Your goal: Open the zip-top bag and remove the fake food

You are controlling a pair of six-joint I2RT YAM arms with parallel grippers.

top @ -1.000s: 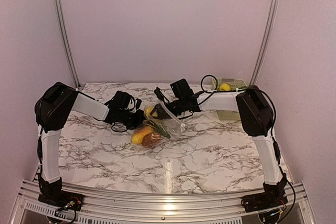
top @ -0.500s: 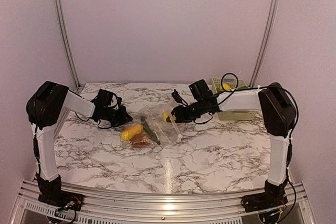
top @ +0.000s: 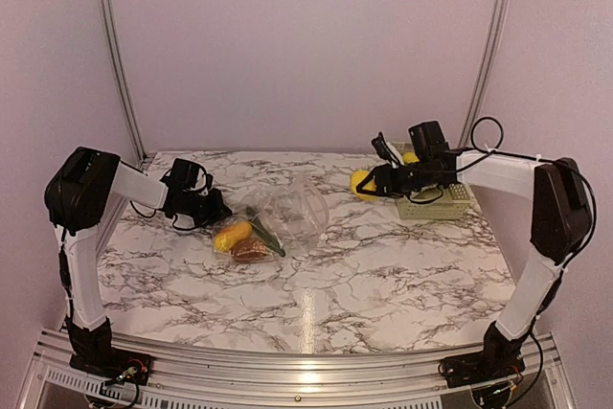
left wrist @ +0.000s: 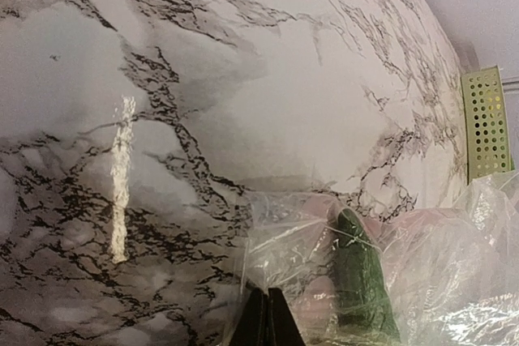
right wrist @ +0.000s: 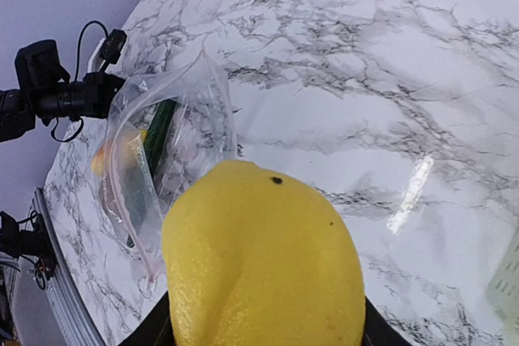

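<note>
The bag lies left of centre in the top view, on the marble table. Its mouth gapes toward the right of the frame.

The left gripper sits at the bag's left end, jaws fully closed. In the left wrist view the two fingertips meet at the bottom edge with crinkled plastic gathered around them, so they appear to pinch a fold of the bag. That hold most likely anchors the bag so that it does not slide while things are drawn out of the mouth.

The right gripper is in the right half of the top view, clamped about half wide on the lemon. The lemon is carried clear of the bag, just left of the basket. It fills the lower middle of the right wrist view, with the bag behind it at the left. The arm seems placed to drop the lemon in the basket or beside it.

Some food remains inside the bag, toward the pinched end:
- the yellow-orange piece
- the brown piece
- the pod, which also shows through the plastic in the left wrist view

Some pieces are out and several are left, so I judge the task partway done.
</note>
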